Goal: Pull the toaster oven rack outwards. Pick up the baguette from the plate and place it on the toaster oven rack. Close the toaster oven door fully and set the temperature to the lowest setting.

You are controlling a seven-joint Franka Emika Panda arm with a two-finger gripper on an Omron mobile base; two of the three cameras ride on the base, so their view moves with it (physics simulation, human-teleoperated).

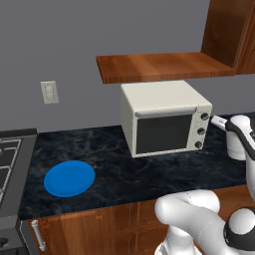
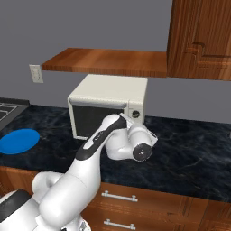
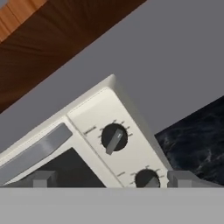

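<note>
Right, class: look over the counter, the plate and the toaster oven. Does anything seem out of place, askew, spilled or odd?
Nothing is spilled, tipped or damaged. The toaster oven sits squarely on the dark counter with its door shut. One oddity: the blue plate lies bare, with no baguette on it.

A cream-white oven with a dark glass door, pale grey handle and dark grey knobs sits on a black worktop veined with bluish-grey marbling. A bright blue plate lies plain and unpatterned on it. Above, a reddish-brown wood-grain shelf and matching brown cabinets stand against a flat grey wall, which carries a cream switch plate. Lower drawers show the same warm wood with silver handles. The arm is glossy white with dark joints, its claw tips dark grey
</note>
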